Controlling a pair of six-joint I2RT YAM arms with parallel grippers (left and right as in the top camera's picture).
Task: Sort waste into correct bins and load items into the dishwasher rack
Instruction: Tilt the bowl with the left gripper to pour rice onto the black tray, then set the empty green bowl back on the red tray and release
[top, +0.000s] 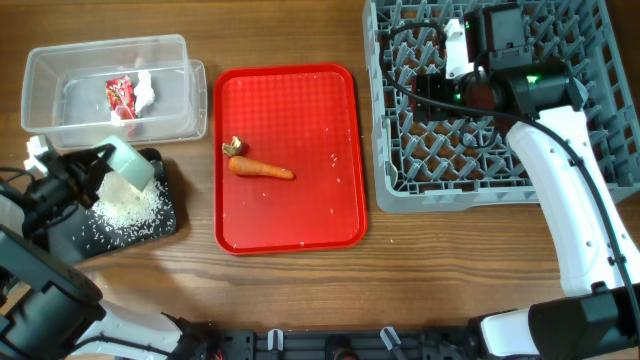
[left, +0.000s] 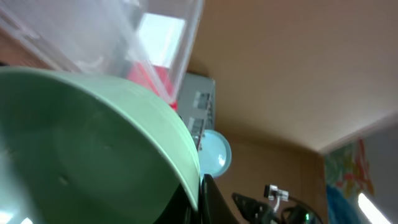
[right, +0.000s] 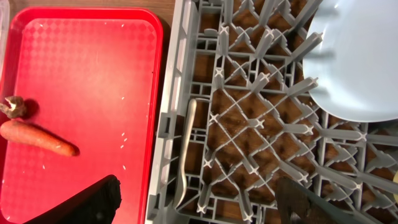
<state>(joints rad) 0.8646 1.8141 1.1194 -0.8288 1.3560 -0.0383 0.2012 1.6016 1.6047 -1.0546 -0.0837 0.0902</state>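
At the lower left of the overhead view, closest to the robot, the left jaws are closed on the rim of a green bowl (top: 130, 168), holding it tipped over a black tray (top: 170, 218). A heap of rice (top: 125, 208) lies on that tray under the bowl's mouth. In the left wrist view the bowl's inside looks almost bare, though part of it is blurred.

The step in hand seems to be tipping leftover rice out of the bowl onto the black tray.

In the middle of the table sits a red tray (top: 300, 215). It carries a carrot (top: 262, 170), a small brown lump (top: 234, 147) just beside the carrot's end, and a few stray grains.

Farther back, at upper left, a clear tub (top: 70, 70) holds a red wrapper (top: 120, 95) and a white tissue (top: 146, 88).

At upper right the right jaws hang spread wide and empty over the grey rack (top: 400, 180). A blue plate (right: 360, 62) and a white spoon (right: 185, 155) are already loaded there.

Next, the bowl probably needs righting and carrying across the red tray to free pegs in the rack. The carrot and lump then likely belong with the rice.
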